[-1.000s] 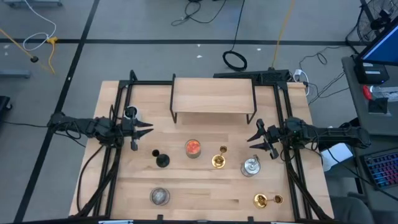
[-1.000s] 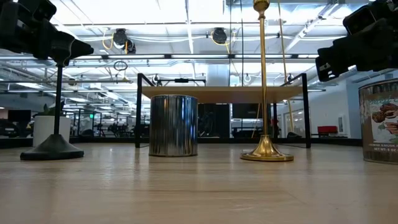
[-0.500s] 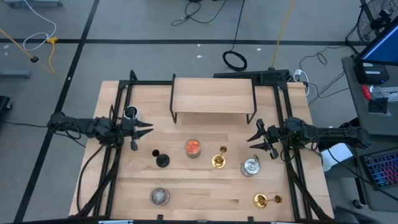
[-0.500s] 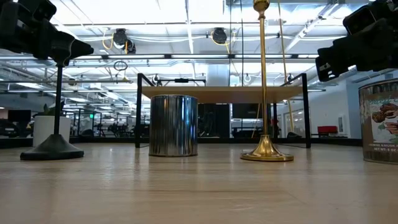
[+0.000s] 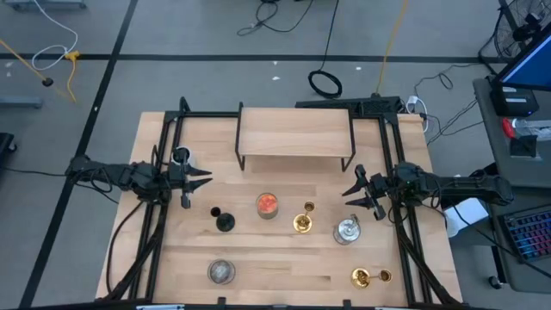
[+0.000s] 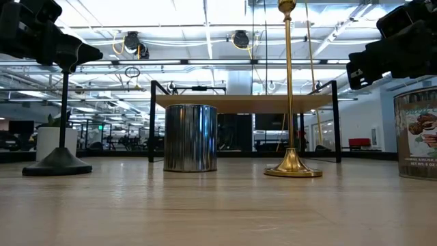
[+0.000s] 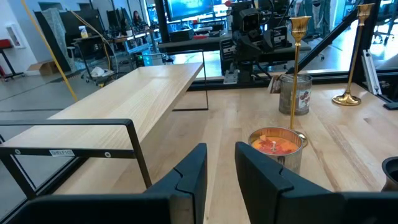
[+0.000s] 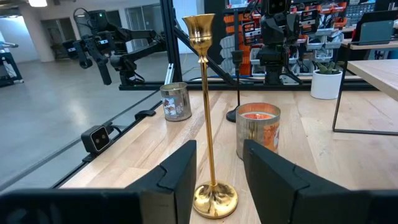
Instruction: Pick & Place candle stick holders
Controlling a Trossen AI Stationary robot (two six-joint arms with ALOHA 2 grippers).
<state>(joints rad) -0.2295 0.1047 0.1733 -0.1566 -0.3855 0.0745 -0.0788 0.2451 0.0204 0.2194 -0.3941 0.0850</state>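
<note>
Two gold candle stick holders stand upright on their round bases: one mid-table point(image 5: 302, 223), also in the right wrist view point(image 8: 208, 112), and one near the front right point(image 5: 362, 277). The black holder point(image 5: 224, 220) stands on its base left of centre. My left gripper point(image 5: 205, 178) hovers open at the table's left, its fingers point(image 7: 193, 171) apart and empty. My right gripper point(image 5: 348, 195) hovers open at the right, just right of the mid-table gold holder, and is empty.
A tin with an orange candle point(image 5: 268, 205) stands at centre, a silver tin point(image 5: 347, 230) right of it, another tin point(image 5: 221, 272) at the front left. A wooden shelf riser point(image 5: 295, 133) spans the back. A white plant pot sits by my left gripper.
</note>
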